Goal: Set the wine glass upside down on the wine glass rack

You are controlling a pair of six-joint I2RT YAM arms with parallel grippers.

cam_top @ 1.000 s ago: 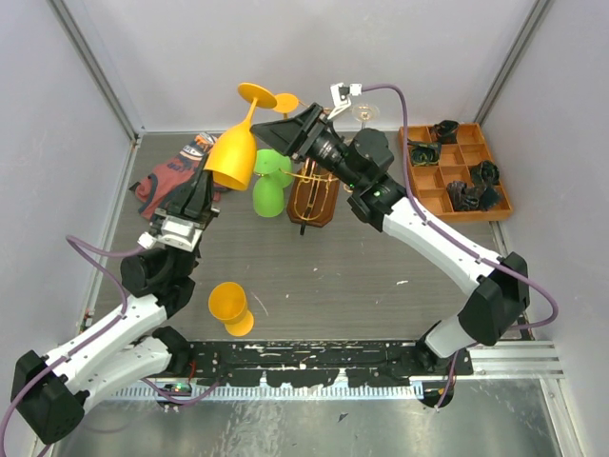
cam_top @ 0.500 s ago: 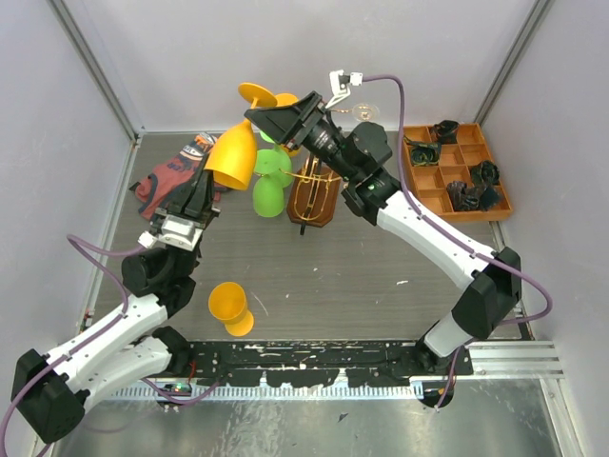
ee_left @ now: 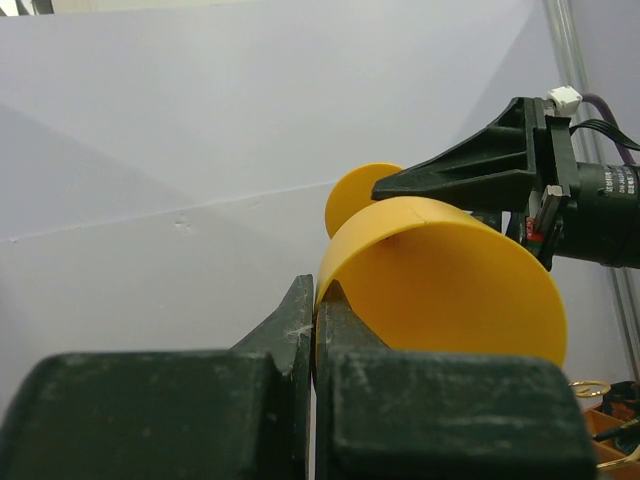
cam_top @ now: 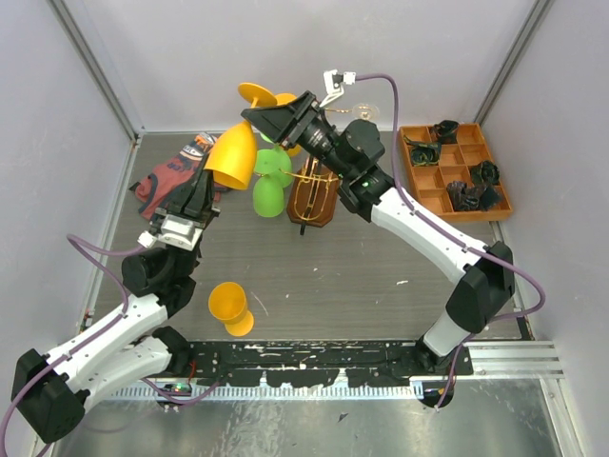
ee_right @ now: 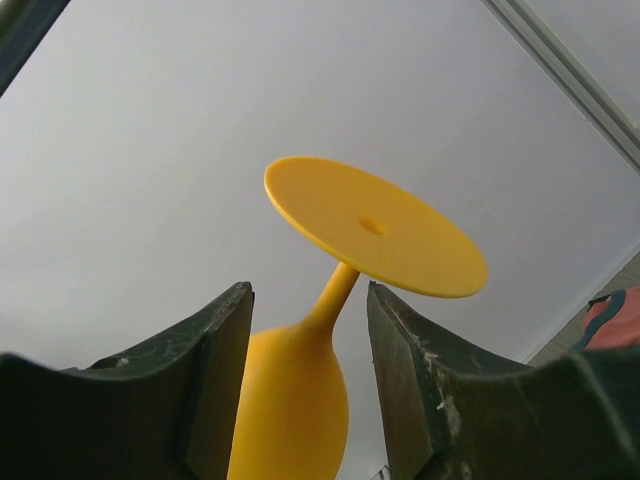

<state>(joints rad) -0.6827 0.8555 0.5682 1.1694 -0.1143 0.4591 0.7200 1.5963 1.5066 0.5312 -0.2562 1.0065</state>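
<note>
Top external shows me the rack, the orange glass held foot-up just left of it, my left gripper clamped on its rim and my right gripper spread around its stem.

Two yellow plastic wine glasses and one green plastic glass are showing left of one gold wire rack, with one orange compartment tray sitting right of it.

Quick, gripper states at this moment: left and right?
Left gripper: closed, pinching the rim of the yellow wine glass.
Right gripper: open, straddling its stem without gripping.
</note>
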